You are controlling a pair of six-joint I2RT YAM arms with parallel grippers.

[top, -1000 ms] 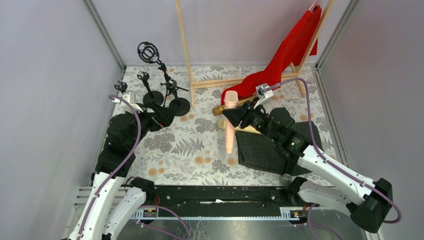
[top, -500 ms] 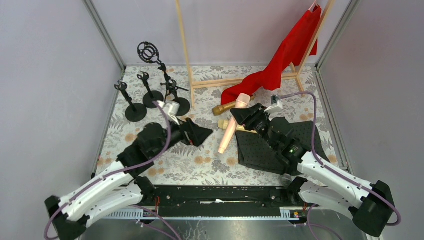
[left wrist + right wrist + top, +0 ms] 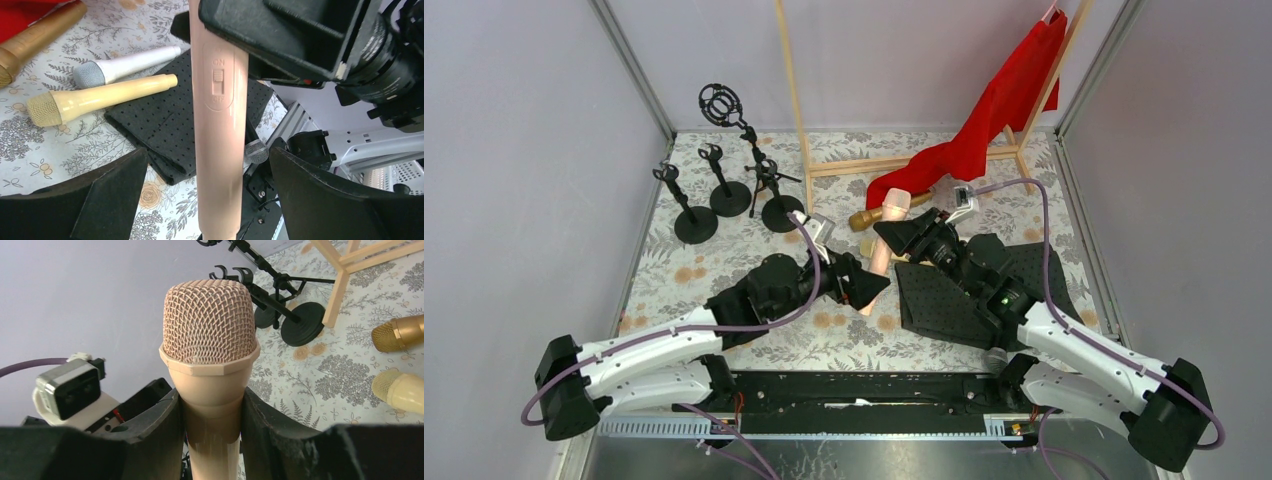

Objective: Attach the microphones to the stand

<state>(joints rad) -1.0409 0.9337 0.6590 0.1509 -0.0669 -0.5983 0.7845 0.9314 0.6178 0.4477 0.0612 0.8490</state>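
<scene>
My right gripper (image 3: 887, 232) (image 3: 212, 402) is shut on the pink microphone (image 3: 880, 255) (image 3: 210, 322) just below its mesh head and holds it up off the table. The open left gripper (image 3: 872, 286) (image 3: 207, 160) straddles its lower handle (image 3: 220, 125), with a gap on each side. A gold microphone (image 3: 35, 35) (image 3: 870, 216), a white one (image 3: 130, 62) and a pale yellow one (image 3: 105, 96) lie on the floral cloth. Black stands (image 3: 692, 222) (image 3: 727, 195) and a tripod stand (image 3: 767, 180) with a ring mount (image 3: 721, 103) are at the back left.
A black dotted cloth (image 3: 944, 295) (image 3: 160, 125) lies under the right arm. A wooden rack (image 3: 794, 90) with a red cloth (image 3: 984, 120) stands at the back. A grey mesh microphone head (image 3: 256, 151) sits near the right arm's base.
The left arm has swung from the stands at the back left to the centre, its open jaws now around the pink microphone's handle. The right gripper kept its hold, tilting the microphone slightly.
</scene>
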